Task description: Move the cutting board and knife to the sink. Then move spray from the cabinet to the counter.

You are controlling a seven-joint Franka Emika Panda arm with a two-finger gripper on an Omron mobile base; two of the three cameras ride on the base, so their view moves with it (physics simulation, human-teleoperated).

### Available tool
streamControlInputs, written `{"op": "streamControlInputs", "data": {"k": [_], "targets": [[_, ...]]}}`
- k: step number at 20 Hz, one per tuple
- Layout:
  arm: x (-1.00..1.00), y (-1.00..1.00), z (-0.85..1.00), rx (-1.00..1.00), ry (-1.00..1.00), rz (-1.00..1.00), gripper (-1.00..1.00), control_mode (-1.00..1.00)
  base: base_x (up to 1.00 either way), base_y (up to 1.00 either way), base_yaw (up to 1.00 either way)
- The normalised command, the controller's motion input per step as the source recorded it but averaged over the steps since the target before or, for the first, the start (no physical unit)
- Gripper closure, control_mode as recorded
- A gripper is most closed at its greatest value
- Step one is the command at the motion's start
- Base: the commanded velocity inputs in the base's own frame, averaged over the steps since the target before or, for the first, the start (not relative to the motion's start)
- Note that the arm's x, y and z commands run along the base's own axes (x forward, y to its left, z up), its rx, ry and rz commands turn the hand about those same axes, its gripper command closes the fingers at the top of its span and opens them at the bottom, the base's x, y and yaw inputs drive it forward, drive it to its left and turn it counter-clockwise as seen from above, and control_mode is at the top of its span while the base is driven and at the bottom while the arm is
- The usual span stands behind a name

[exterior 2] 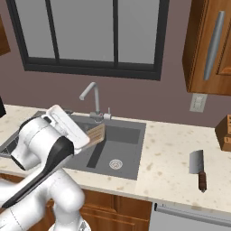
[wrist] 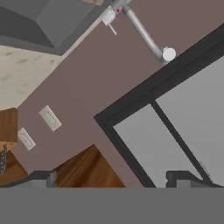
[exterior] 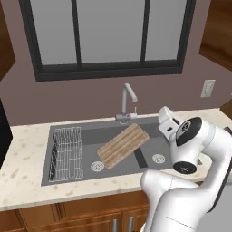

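I see the cutting board [exterior: 123,145] already in the sink [exterior: 84,134], lying slanted across the divider between the two basins, one end near the faucet [exterior: 127,102]. The knife [exterior 2: 198,169] is not yet moved: it lies flat on the counter [exterior 2: 171,158] right of the sink, well apart from it, dark handle toward the front edge and blade toward the wall.

The gripper [wrist: 113,177] points up at the wall and window, its fingertips [wrist: 43,177] standing wide apart with nothing between them.

I judge the step in hand is fetching the knife. I would swing the arm right, turn the hand downward, and align the fingers across the handle, not the blade. The knife is thin and flat, so I must descend nearly to the stone before closing, or the fingers could slip over it.
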Motion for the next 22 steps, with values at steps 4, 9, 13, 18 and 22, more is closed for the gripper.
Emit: {"op": "streamControlInputs", "data": {"k": [4, 9, 13, 18, 22], "targets": [[-0.5, 0.32, 1.0, 0.28, 0.24, -0.06, -1.0, -1.0, 0.0, 0.0, 0.0], [-0.29, 0.6, 0.87, 0.48, 0.13, -0.06, -1.0, -1.0, 0.0, 0.0, 0.0], [-0.16, 0.47, 0.67, 0.66, 0.01, -0.02, -1.0, -1.0, 0.0, 0.0, 0.0], [-0.06, 0.07, 0.25, 0.89, -0.15, 0.0, -1.0, -1.0, 0.0, 0.0, 0.0], [-0.25, -0.02, -0.03, 1.0, -0.42, 0.0, -1.0, -1.0, 0.0, 0.0, 0.0]]}}
